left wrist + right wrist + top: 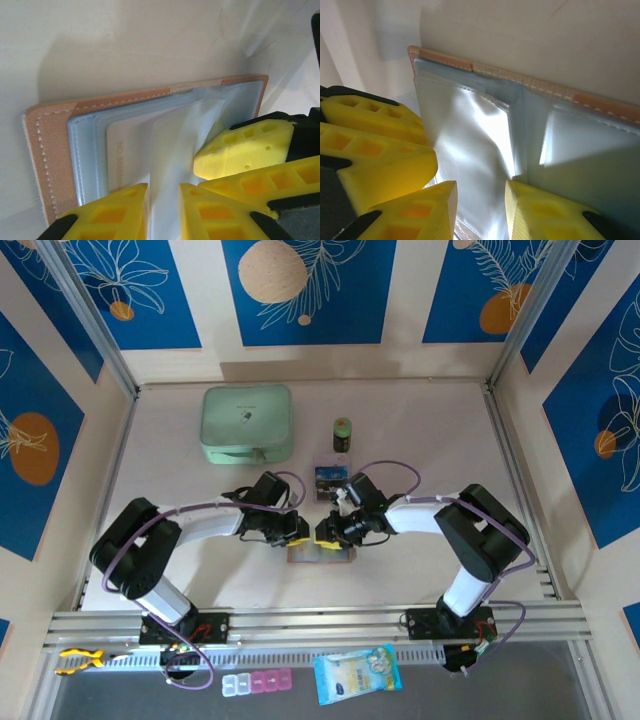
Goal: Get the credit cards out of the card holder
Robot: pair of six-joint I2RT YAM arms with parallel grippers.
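Top external: jaws seemingly atop wallet [335, 556]
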